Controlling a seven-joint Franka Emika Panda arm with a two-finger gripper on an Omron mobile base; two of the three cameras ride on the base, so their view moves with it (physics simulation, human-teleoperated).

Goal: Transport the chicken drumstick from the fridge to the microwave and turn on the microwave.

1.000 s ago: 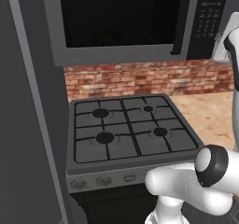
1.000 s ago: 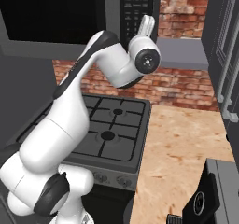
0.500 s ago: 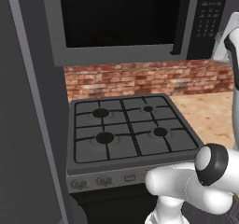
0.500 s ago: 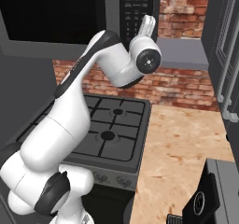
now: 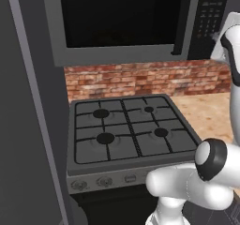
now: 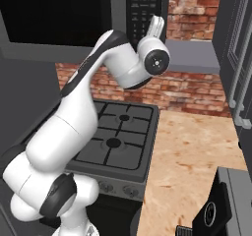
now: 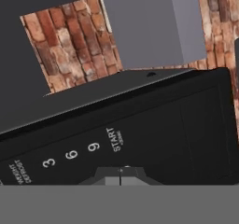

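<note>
The microwave (image 5: 122, 22) hangs above the gas stove (image 5: 129, 135), its dark glass door (image 5: 119, 15) closed in the left base view, so nothing of the cavity can be seen and the chicken drumstick's place cannot be told from these pictures; the black button panel (image 6: 144, 11) sits at the 3 o'clock side of the door, with a small clock readout at its 12 o'clock end; the white arm (image 6: 88, 107) rises from the 7 o'clock corner of the right base view, bends over the stove and lifts the gripper (image 6: 156, 26) up to the lower part of the panel, its tips at or just beside the panel face; in the hand view the panel (image 7: 140, 134) runs tilted across the frame, showing the digits 3, 6 and 9 and the START key (image 7: 115, 139); the finger tips (image 7: 120, 175) rise at 6 o'clock, just below that START key, and they appear pressed together with only a thin seam between them, nothing pinched; a brick wall (image 5: 140, 78) runs behind the stove, and a pale wooden counter (image 6: 192, 151) lies at the stove's 3 o'clock side in the right base view; a grey cabinet (image 7: 149, 24) hangs beside the microwave at 12 o'clock in the hand view.
</note>
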